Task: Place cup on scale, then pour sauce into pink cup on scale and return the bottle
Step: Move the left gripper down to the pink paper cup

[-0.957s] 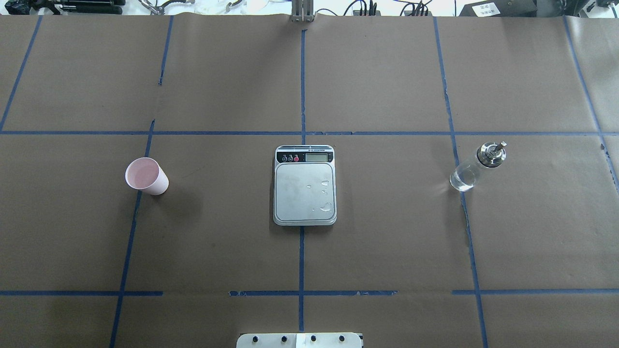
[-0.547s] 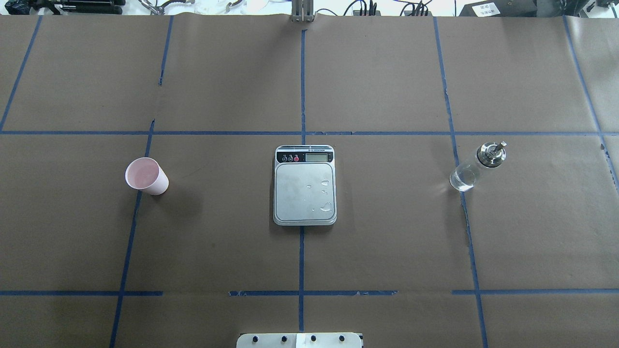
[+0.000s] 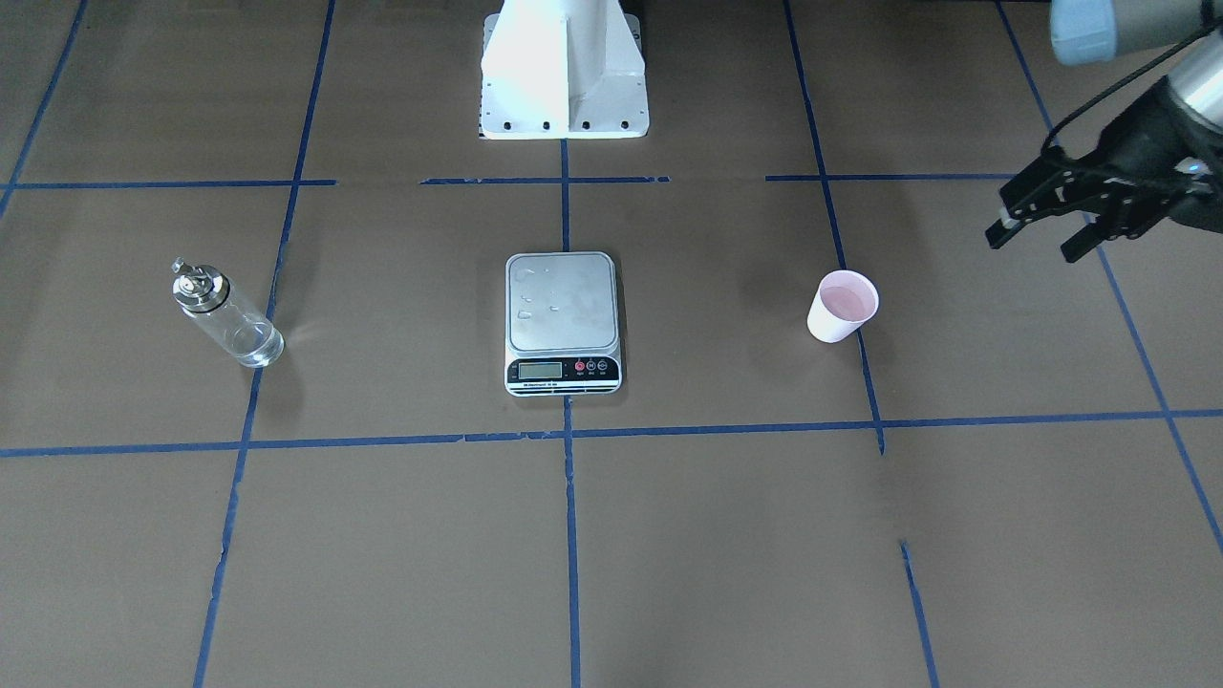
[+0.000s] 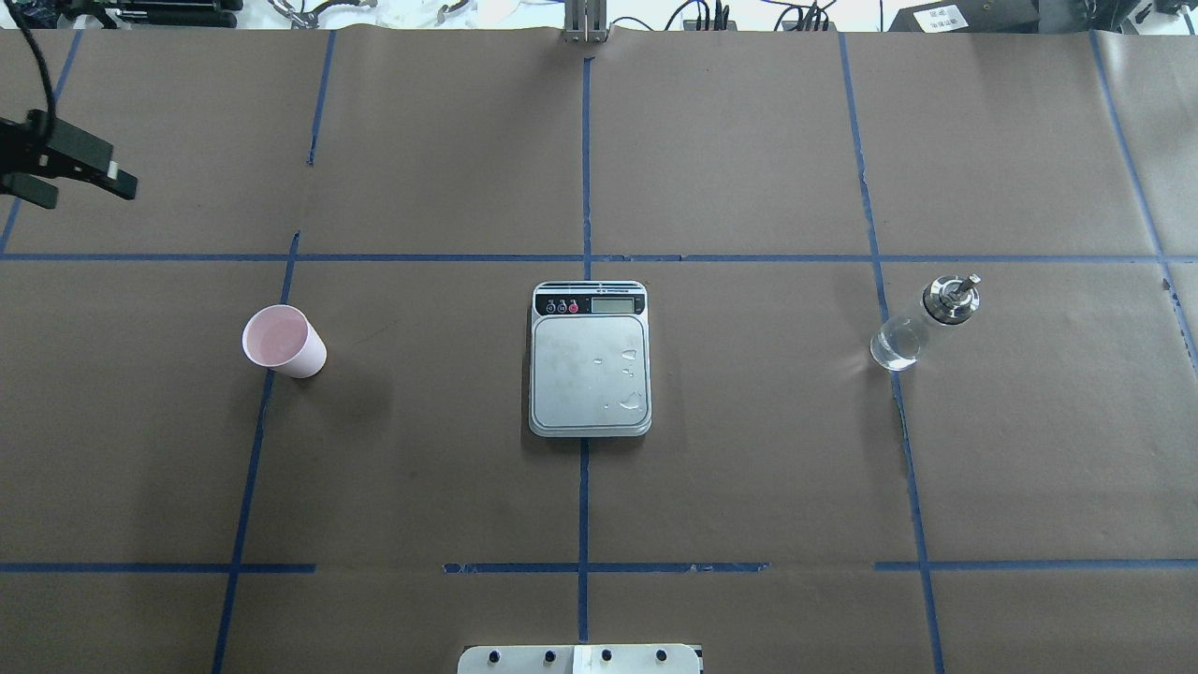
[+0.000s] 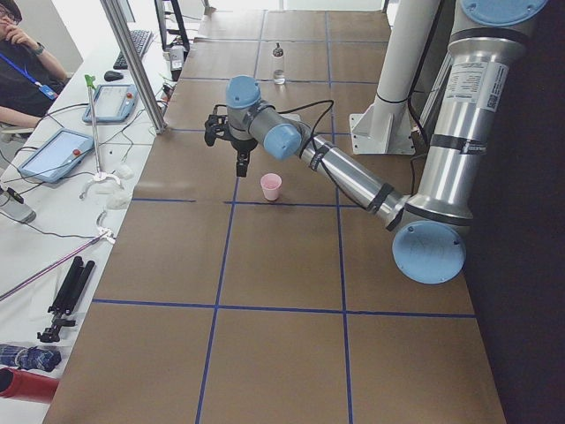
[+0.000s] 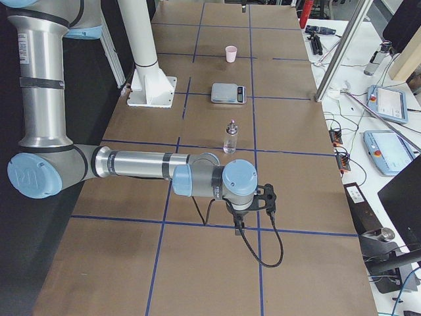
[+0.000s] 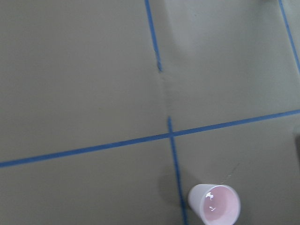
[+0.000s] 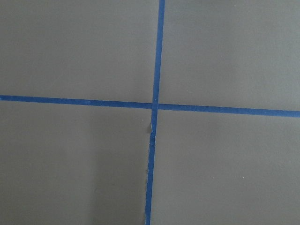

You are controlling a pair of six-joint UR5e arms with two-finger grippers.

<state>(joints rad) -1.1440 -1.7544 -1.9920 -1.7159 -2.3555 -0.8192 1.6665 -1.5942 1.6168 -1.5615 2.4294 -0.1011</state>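
The pink cup (image 4: 281, 342) stands upright on the brown paper at the left, apart from everything; it also shows in the left wrist view (image 7: 214, 205). The scale (image 4: 590, 374) lies in the middle with water drops on its steel platform and nothing on it. The glass bottle (image 4: 913, 328) with its metal cap stands at the right. My left gripper (image 4: 92, 197) is open and empty, raised beyond and to the left of the cup; it also shows in the front view (image 3: 1034, 247). My right gripper (image 6: 253, 210) shows only in the right side view, well short of the bottle (image 6: 230, 138); it is open.
The robot's white base (image 3: 564, 76) stands at the near table edge on the near side of the scale (image 3: 562, 306). Blue tape lines divide the paper. Tablets, cables and tools lie on the operators' side (image 5: 62, 150).
My left gripper has come into the overhead view at the far left edge. The cup, scale and bottle have not moved.
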